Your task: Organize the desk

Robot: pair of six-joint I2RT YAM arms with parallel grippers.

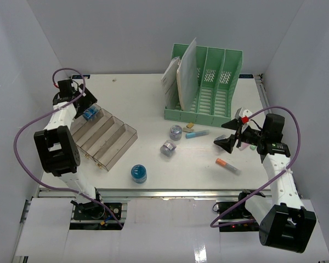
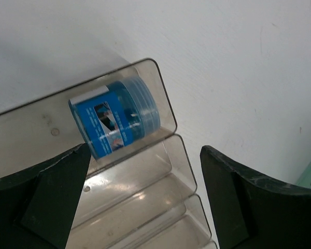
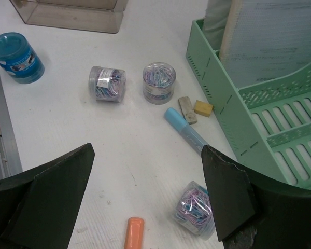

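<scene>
While the left gripper (image 2: pixel 145 171) hangs open and empty over one blue tub (image 2: pixel 116 119) in the clear tray (image 1: pixel 107 137) at 9 o'clock, the right gripper (image 3: pixel 145 155) gapes empty at 3 o'clock; the white desk (image 1: pixel 142 104) under them holds a second blue tub (image 1: pixel 139 173) and three paper-clip jars (image 3: pixel 107 83) (image 3: pixel 159 82) (image 3: pixel 194 209), labels too blurry to read

White desk (image 1: pixel 148 104), metal rail (image 1: pixel 170 192) on its near edge; the clear stepped tray (image 2: pixel 145 197) sits under and just ahead of the left fingers (image 2: pixel 46 202). Between the right fingers (image 3: pixel 46 202) lie an orange marker (image 3: pixel 134 233) and a clip jar (image 3: pixel 196 209), the jar close beside one finger. Ahead of them are a light-blue marker (image 3: pixel 185 129), grey eraser (image 3: pixel 187 109), yellow eraser (image 3: pixel 202 108), upright clip jar (image 3: pixel 159 82), tipped clip jar (image 3: pixel 107 83) and, further out, a blue tub (image 3: pixel 16 57), with the green file rack (image 3: pixel 259 129) off to one side.
</scene>
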